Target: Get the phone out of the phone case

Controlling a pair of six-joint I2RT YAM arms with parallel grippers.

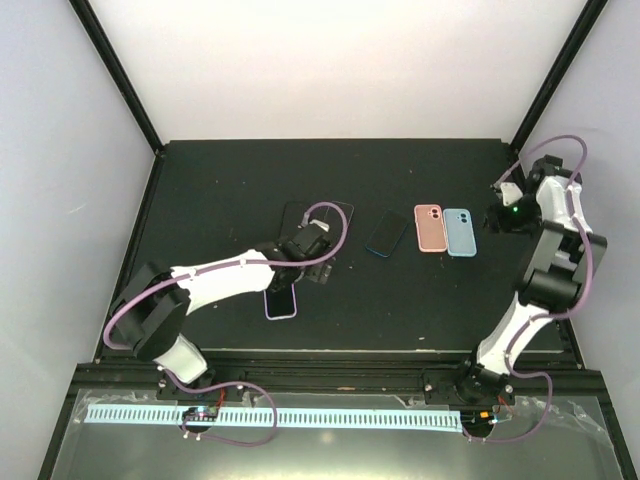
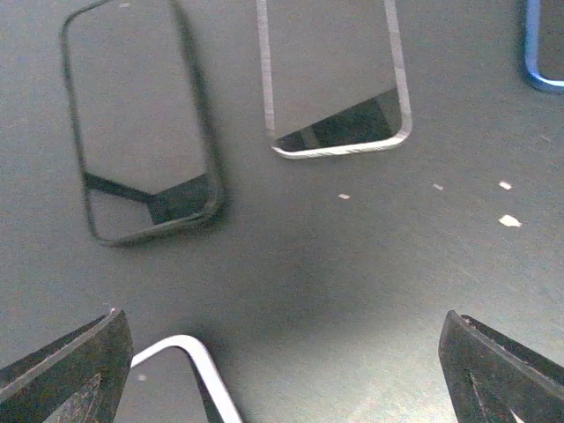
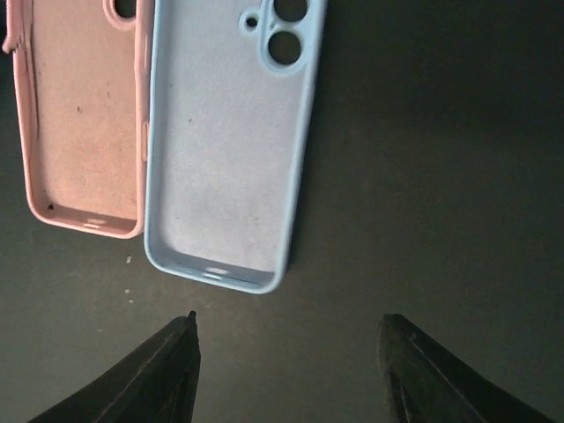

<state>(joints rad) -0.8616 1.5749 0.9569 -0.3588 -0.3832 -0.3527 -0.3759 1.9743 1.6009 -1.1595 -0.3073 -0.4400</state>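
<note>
Two empty phone cases lie side by side with their insides up, a light blue one and a pink one. My right gripper hovers open just off the blue case's near end, holding nothing. Bare phones lie apart from the cases: a dark-framed one, a silver-edged one, a blue-edged one and a pale-edged one. My left gripper stands wide open over bare table between them.
The black table has a raised black frame and white walls round it. A few pale crumbs lie on the surface. The left arm's purple cable loops over the dark-framed phone in the top view.
</note>
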